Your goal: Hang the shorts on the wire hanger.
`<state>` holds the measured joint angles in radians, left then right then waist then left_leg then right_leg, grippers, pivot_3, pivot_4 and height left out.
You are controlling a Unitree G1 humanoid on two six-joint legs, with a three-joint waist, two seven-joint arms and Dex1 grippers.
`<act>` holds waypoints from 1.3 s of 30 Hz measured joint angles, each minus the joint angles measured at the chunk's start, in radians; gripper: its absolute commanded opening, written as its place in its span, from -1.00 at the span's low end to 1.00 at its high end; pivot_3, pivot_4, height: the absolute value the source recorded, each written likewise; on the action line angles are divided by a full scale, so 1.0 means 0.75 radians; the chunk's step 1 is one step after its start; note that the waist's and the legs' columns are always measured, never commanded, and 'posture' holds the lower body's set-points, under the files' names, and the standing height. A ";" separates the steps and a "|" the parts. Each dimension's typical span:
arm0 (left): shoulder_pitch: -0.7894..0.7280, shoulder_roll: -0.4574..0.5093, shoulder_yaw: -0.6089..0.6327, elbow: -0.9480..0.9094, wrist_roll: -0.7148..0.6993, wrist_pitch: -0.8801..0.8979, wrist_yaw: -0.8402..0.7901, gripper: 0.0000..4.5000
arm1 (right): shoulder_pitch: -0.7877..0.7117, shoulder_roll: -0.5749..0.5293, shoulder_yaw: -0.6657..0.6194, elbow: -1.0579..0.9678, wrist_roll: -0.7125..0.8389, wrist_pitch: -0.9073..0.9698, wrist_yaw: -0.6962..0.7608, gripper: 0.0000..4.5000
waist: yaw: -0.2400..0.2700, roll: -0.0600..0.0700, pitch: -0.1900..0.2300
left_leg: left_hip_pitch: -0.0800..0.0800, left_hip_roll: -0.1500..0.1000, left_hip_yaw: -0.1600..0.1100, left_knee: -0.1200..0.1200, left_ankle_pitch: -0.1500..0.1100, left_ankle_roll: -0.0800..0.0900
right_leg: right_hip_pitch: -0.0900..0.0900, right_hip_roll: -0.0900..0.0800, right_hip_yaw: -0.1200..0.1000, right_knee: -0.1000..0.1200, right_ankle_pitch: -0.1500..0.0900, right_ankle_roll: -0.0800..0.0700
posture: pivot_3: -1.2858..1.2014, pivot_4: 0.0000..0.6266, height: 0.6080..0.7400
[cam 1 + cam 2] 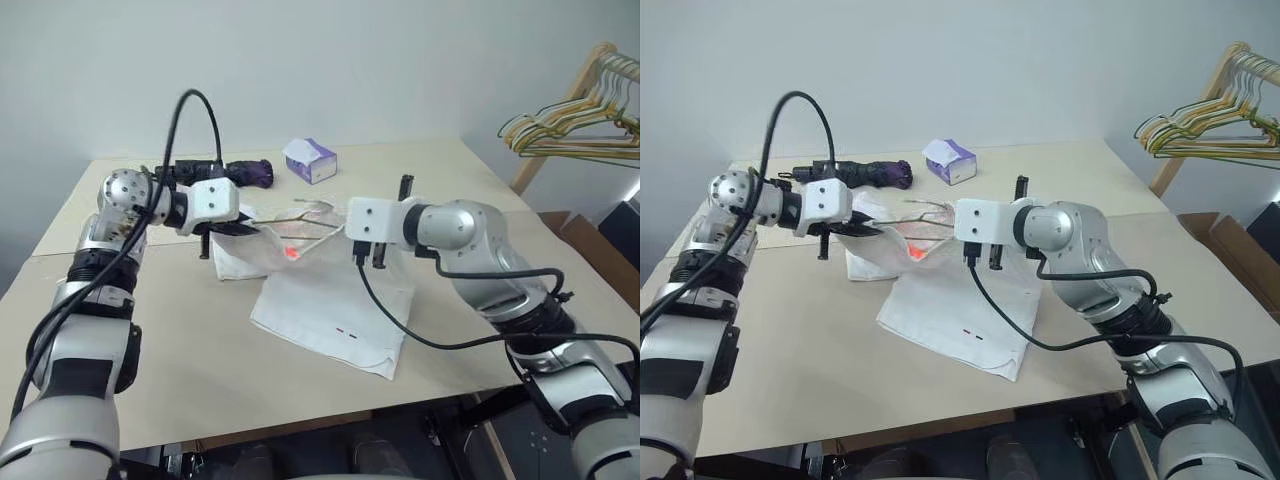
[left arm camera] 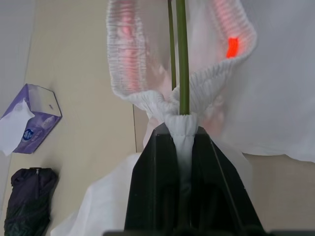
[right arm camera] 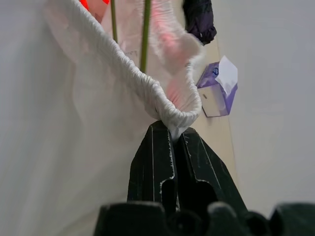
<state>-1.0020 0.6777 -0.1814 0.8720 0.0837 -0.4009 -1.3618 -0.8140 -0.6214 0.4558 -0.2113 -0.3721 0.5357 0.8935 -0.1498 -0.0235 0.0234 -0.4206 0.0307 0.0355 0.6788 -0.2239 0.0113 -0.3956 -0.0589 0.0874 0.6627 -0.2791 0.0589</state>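
Left gripper (image 2: 182, 130) pinched tight on gathered elastic waistband of white fabric shorts (image 1: 330, 300), thin dark grey-green wire hanger (image 2: 182, 59) passing just beside the pinched fold and running up through the waist opening

Right gripper (image 3: 173, 135) also pressed together on the same waistband, at the opposite side of the opening, two green wires of the hanger visible inside the stretched band

Waistband held up above beige tabletop (image 1: 200, 370) between both grippers, rest of the shorts hanging down and lying spread on the table toward the near edge, with tiny dark marks near the lower hem and reddish glow on fabric near the waist

Hanger seen in the head views as thin wire between the two grippers, partly inside the shorts; how far inside, could not tell

Farther on the table: small white-and-purple tissue box (image 1: 311, 160) and dark purple folded umbrella (image 1: 235, 172), well apart from the shorts

At right, beyond the table, wooden rack with bunch of yellow, green and tan hangers (image 1: 575, 125)
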 measured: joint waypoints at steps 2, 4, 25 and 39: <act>0.000 -0.005 0.001 0.000 -0.008 -0.001 -0.005 -1.00 | 0.000 -0.005 -0.002 0.001 -0.011 0.000 -0.001 -0.99 | -0.001 0.000 0.000 | 0.000 0.000 0.000 0.000 0.000 0.000 | 0.000 0.000 0.000 0.000 0.000 0.000 | -0.06 -1.00 1.00; 0.000 -0.021 0.005 -0.007 -0.023 0.003 -0.019 -1.00 | 0.000 -0.023 -0.002 0.010 -0.014 -0.017 -0.002 -0.87 | -0.002 0.000 0.000 | 0.000 0.000 0.000 0.000 0.000 0.000 | 0.000 0.000 0.000 0.000 0.000 0.000 | -0.06 -1.00 1.00; -0.001 -0.029 0.018 -0.018 -0.104 -0.004 -0.088 -1.00 | 0.075 -0.029 -0.089 0.116 0.186 -0.146 0.119 0.60 | -0.004 0.000 0.000 | 0.000 0.000 0.000 0.000 0.000 0.000 | 0.000 0.000 0.000 0.000 0.000 0.000 | -0.06 -1.00 1.00; 0.000 -0.028 0.026 -0.049 -0.196 -0.009 -0.218 -1.00 | 0.057 -0.020 -0.164 0.180 0.471 -0.073 0.291 -0.27 | -0.005 0.000 0.000 | 0.000 0.000 -0.001 0.000 0.000 0.000 | 0.001 0.000 0.000 0.000 0.000 0.000 | -0.05 -1.00 1.00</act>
<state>-1.0021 0.6570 -0.1620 0.8350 -0.0632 -0.4079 -1.5256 -0.7716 -0.6365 0.3325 -0.0767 -0.0187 0.4812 1.1115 -0.1533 -0.0235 0.0234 -0.4206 0.0308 0.0347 0.6788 -0.2239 0.0113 -0.3952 -0.0587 0.0873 0.6624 -0.2791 0.0590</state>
